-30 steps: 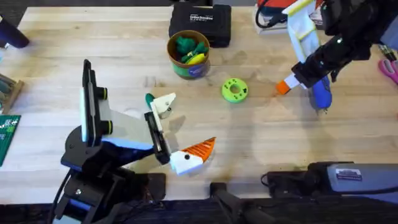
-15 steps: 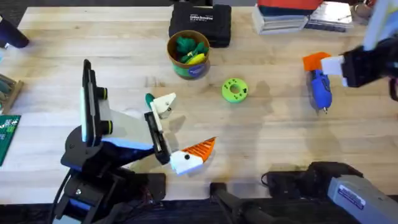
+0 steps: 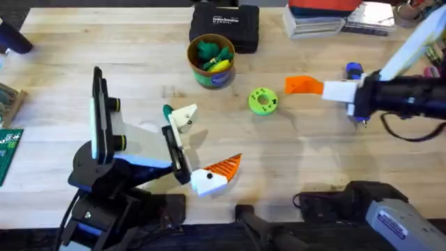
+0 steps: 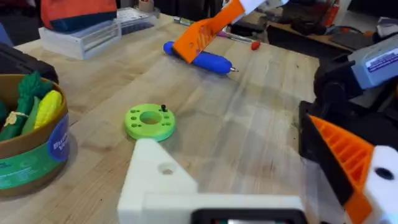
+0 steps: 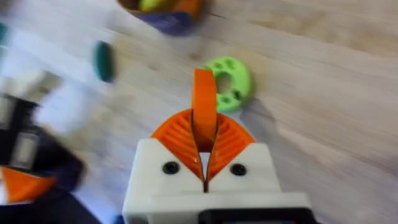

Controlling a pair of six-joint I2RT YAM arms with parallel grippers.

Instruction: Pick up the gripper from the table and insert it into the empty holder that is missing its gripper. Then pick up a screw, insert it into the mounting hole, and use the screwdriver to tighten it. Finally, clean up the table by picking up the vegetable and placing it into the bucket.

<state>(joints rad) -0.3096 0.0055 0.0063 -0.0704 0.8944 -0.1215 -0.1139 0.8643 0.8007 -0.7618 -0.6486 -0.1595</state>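
The left gripper (image 3: 217, 174) is closest to where I stand, at the near edge of the table (image 3: 139, 49), its white block mounted on a black bracket and its orange ribbed finger pointing away to the right. Just behind them the gripper's body rises with its flat black plate upright on the left and its white arm reaching right to the black bracket, where a pale cream piece sits. Beside that piece, lying on the wood, is the small dark green vegetable (image 3: 167, 111). From the left arm's own camera I can see the left gripper (image 4: 267, 186), its white finger and orange finger standing well apart with nothing between them. Farther out, toward the middle, a flat lime-green disc (image 3: 263, 100) rests on the wood, and to its right the right gripper (image 3: 304, 85) hangs over the table with its orange fingers pressed together, tips pointing left at the disc and holding the loose orange gripper finger. The blue screwdriver (image 3: 355, 90) lies under that arm's wrist, mostly covered by it, with only its far end and its metal tip peeking out. Beyond the disc stands the bucket (image 3: 211, 61), with green and yellow toys inside, and right behind it, at the far edge, a black tool case (image 3: 224, 26).
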